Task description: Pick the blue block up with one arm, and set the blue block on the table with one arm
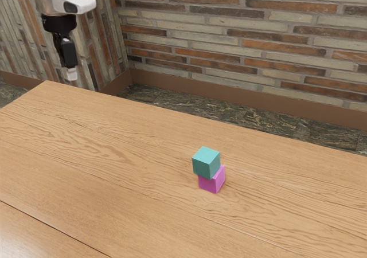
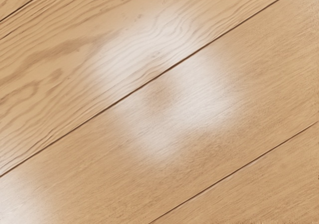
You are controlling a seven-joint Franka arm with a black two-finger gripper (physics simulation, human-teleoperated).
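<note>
Though off-centre, blue block [image 1: 205,164] atop pink block [image 1: 211,184].

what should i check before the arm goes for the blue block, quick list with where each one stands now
1. Blue block in sight: ok, in the exterior view.
2. Top of the blue block uncovered: ok.
3. Blue block squarely stacked on the pink block: not ok, it sits off-centre, overhanging toward the exterior view's left.
4. Claw above the stack: not ok, it is well away at the exterior view's upper left.
5. Pink block resting on the table: ok.
6. Stack steady enough to take a nudge: cannot tell.
</note>
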